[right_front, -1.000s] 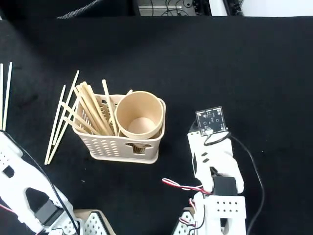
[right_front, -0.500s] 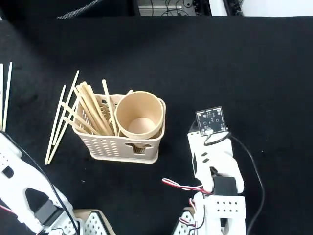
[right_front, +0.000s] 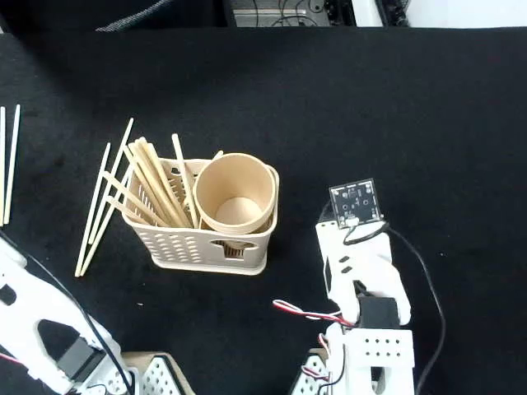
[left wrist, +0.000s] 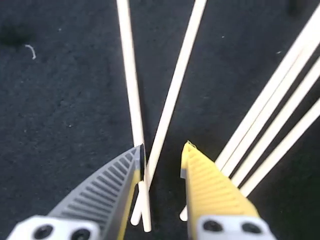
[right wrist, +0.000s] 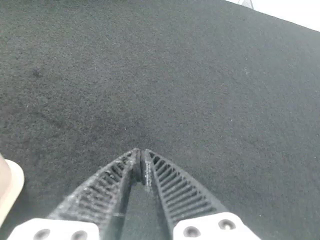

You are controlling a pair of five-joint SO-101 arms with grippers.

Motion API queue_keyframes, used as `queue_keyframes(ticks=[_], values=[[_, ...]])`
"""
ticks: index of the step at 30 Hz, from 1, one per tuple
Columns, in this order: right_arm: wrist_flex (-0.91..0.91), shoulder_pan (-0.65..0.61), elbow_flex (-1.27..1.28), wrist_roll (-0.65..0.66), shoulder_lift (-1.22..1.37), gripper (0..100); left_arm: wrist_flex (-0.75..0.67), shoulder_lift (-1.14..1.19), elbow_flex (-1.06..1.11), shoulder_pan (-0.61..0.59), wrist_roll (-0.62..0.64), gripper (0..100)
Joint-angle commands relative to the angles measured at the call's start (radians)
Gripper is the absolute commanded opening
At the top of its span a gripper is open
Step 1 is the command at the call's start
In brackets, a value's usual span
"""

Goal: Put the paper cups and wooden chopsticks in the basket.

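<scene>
Wooden chopsticks [right_front: 158,181] and a paper cup [right_front: 236,191] already stand in the basket [right_front: 206,247] — we see loose sticks [right_front: 91,216] lying beside it. Our left gripper [left wrist: 161,150] gapes astride two, holding nothing; our right gripper [right wrist: 141,157] is closed, empty.

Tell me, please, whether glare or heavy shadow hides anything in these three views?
High view: even light, no glare; the floor of the paper cup inside the basket is readable. Left wrist view: pale chopsticks stand out on the black cloth, no harsh shadows. Right wrist view: a bright patch beyond the cloth's far corner, nothing hidden.
</scene>
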Motion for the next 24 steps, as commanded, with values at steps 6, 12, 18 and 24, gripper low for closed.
queue_keyframes(ticks=[6, 12, 18, 24], values=[[-0.003, -0.008, -0.015, 0.012, -0.008, 1.3, -0.049, -0.017, 0.008, -0.036, -0.012, 14], [-0.003, -0.008, -0.015, 0.014, -0.008, 1.3, -0.046, -0.003, -0.013, -0.125, -0.002, 14], [-0.003, -0.008, -0.015, 0.014, -0.008, 1.3, -0.048, 0.032, 0.025, -0.085, -0.002, 14], [-0.003, -0.008, -0.015, 0.014, -0.008, 1.3, -0.015, 0.031, -0.056, -0.084, 0.1, 14]])
